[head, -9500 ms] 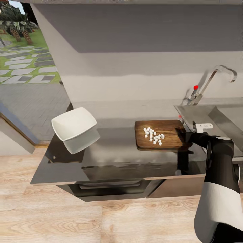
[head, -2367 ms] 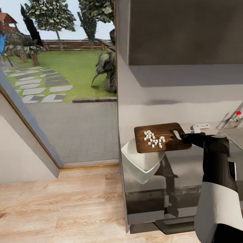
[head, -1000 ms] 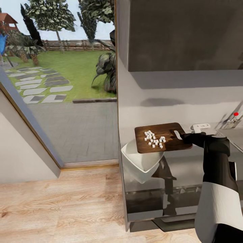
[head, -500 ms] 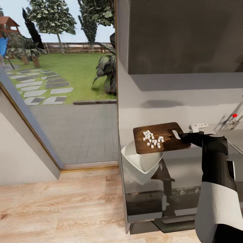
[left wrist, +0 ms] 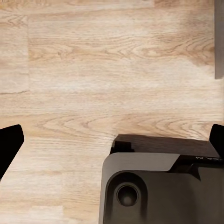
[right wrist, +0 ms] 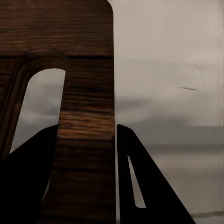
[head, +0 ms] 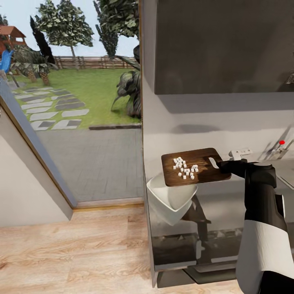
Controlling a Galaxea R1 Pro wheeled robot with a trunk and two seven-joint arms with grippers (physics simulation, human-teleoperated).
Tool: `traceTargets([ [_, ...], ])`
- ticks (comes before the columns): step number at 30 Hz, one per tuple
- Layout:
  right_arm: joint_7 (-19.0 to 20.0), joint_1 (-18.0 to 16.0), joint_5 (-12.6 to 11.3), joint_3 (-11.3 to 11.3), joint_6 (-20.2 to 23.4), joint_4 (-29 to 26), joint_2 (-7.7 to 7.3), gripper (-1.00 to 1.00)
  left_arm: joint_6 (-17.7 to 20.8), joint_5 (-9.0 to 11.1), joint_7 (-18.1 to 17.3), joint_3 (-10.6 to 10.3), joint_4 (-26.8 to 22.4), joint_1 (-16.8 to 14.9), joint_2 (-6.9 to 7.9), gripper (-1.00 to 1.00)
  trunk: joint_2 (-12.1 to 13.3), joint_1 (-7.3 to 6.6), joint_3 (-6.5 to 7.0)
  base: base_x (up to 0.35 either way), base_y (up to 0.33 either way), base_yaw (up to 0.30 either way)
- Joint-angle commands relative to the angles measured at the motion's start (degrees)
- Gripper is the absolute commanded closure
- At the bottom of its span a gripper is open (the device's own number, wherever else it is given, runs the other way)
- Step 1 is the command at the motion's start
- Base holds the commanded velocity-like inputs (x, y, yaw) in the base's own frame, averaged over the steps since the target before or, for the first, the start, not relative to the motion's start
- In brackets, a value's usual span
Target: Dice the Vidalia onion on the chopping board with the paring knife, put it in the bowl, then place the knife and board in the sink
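The diced onion (head: pixel 184 168), a scatter of small white cubes, lies on the brown wooden chopping board with the slot handle (head: pixel 195 166), which I carry level over the glossy white square-rimmed bowl (head: pixel 169 198). In the head view the bowl stands at the left end of the reflective grey steel countertop (head: pixel 228 200), partly under the board's far end. My right gripper (head: pixel 223 165) holds the board at its handle end. The chrome faucet with its red knob (head: pixel 281 142) shows at the edge, beyond the arm.

In the left wrist view my left gripper (left wrist: pixel 112 144) has its dark fingers wide apart over the pale wood-plank floor (left wrist: pixel 112 70), empty.

In the right wrist view my two black fingers (right wrist: pixel 135 182) are clamped across the strip of board beside the slot (right wrist: pixel 86 140); the grip looks narrow.

To do this well, I judge I should bring the board's free end squarely above the bowl's middle first, then tilt slowly about the handle, so the cubes slide into it instead of over the counter's edge. A jerky tip could twist the board in my grip.
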Motion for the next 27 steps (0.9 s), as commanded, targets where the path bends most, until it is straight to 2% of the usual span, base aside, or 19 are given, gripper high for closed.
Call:
traceTargets([
  [1, 0.6, -0.1, 0.6, 0.0, 0.1, -0.1, -0.01, 1.0, -0.4, 0.4, 0.1, -0.5, 0.2, -0.1, -0.03, -1.0, -0.1, 0.04, -0.02, 0.0, 0.0, 0.0],
  [17, 0.5, -0.1, 0.8, 0.1, 0.1, -0.1, -0.05, 1.0, -0.4, 0.4, 0.0, -0.6, 0.2, -0.1, -0.03, -1.0, -0.1, 0.04, 1.43, 0.0, 0.0, 0.0],
  [19, 0.5, -0.1, 1.5, 0.5, 0.1, -0.1, -0.08, 1.0, -0.4, 0.4, 0.0, -0.6, 0.2, -0.1, -0.03, -1.0, -0.1, 0.04, 1.61, 0.0, 0.0, 0.0],
  [23, 0.5, -0.1, 4.7, 1.6, 0.1, -0.1, -0.03, 1.0, -0.4, 0.4, 0.0, -0.5, 0.2, -0.1, -0.03, -1.0, -0.1, 0.04, 1.97, 0.0, 0.0, 0.0],
  [27, 0.5, -0.1, 6.2, 1.8, 0.1, 0.0, -0.04, 1.0, -0.4, 0.4, 0.0, -0.6, 0.2, -0.1, -0.03, -1.0, -0.1, 0.04, 2.33, 0.0, 0.0, 0.0],
])
